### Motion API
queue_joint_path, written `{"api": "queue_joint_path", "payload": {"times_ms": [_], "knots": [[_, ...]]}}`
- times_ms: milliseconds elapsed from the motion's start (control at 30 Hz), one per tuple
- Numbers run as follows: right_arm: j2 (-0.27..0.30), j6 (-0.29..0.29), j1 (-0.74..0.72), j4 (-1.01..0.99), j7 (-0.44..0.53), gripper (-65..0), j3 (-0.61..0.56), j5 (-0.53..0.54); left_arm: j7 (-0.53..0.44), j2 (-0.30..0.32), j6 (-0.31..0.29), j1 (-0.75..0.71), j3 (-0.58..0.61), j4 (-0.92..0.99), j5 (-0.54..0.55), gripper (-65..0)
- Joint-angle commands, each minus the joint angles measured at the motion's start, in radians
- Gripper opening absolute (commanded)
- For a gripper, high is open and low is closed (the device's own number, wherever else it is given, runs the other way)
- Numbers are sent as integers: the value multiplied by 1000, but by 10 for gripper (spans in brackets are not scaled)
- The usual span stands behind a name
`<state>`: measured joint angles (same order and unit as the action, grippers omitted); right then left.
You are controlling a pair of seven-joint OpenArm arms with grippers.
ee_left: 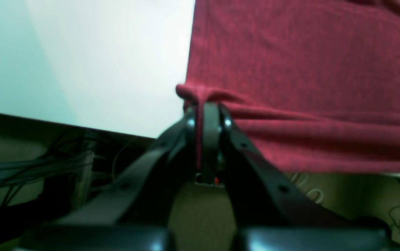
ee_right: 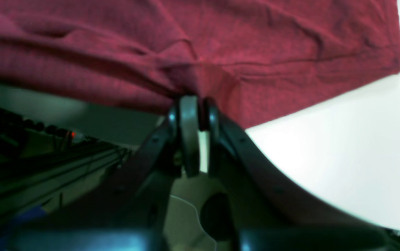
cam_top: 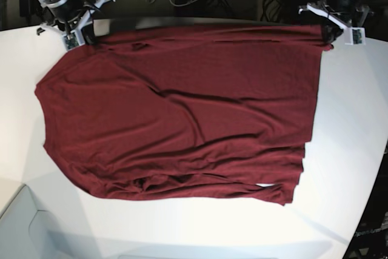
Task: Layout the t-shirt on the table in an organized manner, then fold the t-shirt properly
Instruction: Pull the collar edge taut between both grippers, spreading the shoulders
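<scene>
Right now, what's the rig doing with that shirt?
Both arms are holding the maroon t-shirt by the edge at the far side of the white table. The left gripper is shut on one corner, the right gripper on the other. The shirt lies spread across the table, mostly flat but wrinkled, and bunched along its near edge. No fold has been made yet.
</scene>
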<state>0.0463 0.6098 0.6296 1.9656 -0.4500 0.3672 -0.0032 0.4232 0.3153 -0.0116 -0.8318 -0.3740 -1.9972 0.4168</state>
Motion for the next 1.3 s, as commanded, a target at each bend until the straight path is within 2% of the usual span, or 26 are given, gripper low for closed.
{"api": "queue_joint_path", "payload": {"times_ms": [0, 533, 600, 733, 833, 1000, 1267], "knots": [[4, 5, 8, 19, 21, -650, 13, 7, -20, 8, 5, -1, -7, -15, -2, -649], [-9, 5, -17, 19, 21, -650, 5, 9, -19, 6, 5, 99, 0, 0, -3, -649], [-10, 5, -43, 15, 15, -650, 3, 9, 15, 6, 5, 125, 0, 16, -3, -649], [-9, 5, -63, 11, 16, -650, 3, 9, 147, 0, 5, 184, 0, 25, -3, -649], [-9, 5, -103, 8, 15, -650, 3, 6, 210, -31, 5, 216, -7, 23, -12, -649], [-6, 5, -147, 1, 15, -650, 3, 6, 257, -32, 5, 233, -7, 23, -12, -649], [-6, 5, -204, -50, 13, -650, 2, 4, 260, -29, 5, 246, -7, 23, -14, -649]]}}
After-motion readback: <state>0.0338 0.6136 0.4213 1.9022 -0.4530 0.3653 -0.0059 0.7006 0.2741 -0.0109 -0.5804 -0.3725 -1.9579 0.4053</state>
